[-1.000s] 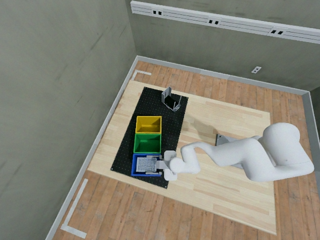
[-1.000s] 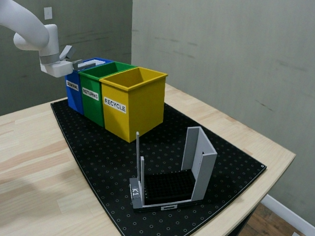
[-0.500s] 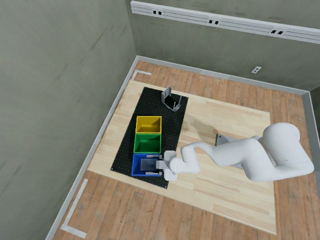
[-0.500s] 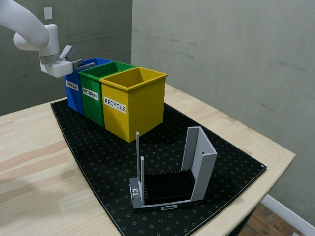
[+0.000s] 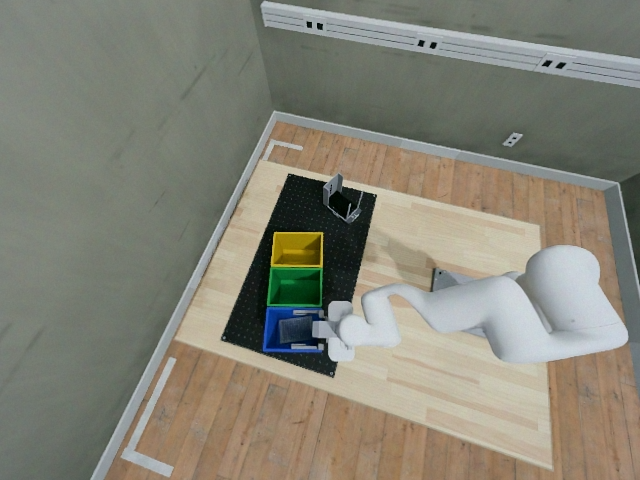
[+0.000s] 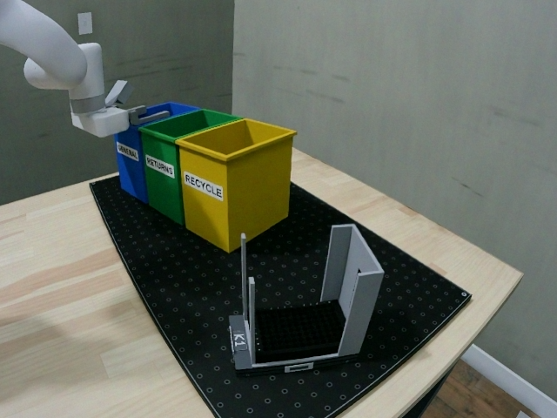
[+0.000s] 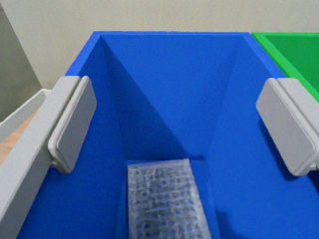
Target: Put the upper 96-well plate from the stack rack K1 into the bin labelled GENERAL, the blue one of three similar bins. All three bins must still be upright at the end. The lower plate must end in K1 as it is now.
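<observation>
The clear upper plate (image 5: 295, 330) (image 7: 164, 201) lies low inside the blue GENERAL bin (image 5: 268, 330) (image 6: 130, 172) (image 7: 169, 75), slightly turned; whether it rests flat on the bottom is unclear. My gripper (image 5: 293, 329) (image 6: 161, 112) (image 7: 181, 124) is open and empty, with its fingers apart over the bin mouth at about rim height. The plate is below and between the fingers, touching neither. The black lower plate (image 5: 341, 204) (image 6: 298, 328) sits in the grey rack K1 (image 5: 332, 192) (image 6: 369, 306). The blue bin stands upright.
The green RETURNS bin (image 5: 294, 286) (image 6: 164, 193) stands upright right beside the blue one, close to one finger. The yellow RECYCLE bin (image 5: 297, 242) (image 6: 260, 189) stands upright beyond it. All stand on the black perforated mat (image 5: 343, 248) (image 6: 287, 270).
</observation>
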`<act>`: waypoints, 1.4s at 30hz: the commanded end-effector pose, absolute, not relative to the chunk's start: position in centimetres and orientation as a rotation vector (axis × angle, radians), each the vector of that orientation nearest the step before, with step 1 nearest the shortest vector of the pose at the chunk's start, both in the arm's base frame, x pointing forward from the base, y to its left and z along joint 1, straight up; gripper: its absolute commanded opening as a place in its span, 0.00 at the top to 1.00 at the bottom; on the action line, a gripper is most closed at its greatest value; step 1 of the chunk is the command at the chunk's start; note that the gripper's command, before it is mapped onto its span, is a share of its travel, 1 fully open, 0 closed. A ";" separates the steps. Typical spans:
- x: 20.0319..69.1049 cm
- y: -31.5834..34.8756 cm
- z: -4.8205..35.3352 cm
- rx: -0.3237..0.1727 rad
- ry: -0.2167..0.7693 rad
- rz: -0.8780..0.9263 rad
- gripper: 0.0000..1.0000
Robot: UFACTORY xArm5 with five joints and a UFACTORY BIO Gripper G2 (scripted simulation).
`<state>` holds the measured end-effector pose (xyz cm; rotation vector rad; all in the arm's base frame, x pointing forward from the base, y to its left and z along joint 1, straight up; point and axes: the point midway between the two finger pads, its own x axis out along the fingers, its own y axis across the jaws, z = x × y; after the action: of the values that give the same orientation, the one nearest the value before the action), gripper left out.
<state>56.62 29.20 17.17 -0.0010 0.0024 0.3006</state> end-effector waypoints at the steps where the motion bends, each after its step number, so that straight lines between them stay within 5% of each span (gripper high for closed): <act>1: 56.7 29.2 17.3 -0.001 -0.001 0.301 0.82; 42: 56.7 29.2 20.6 -0.001 -0.001 0.301 0.82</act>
<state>56.63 29.20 20.45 -0.0010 0.0025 0.3006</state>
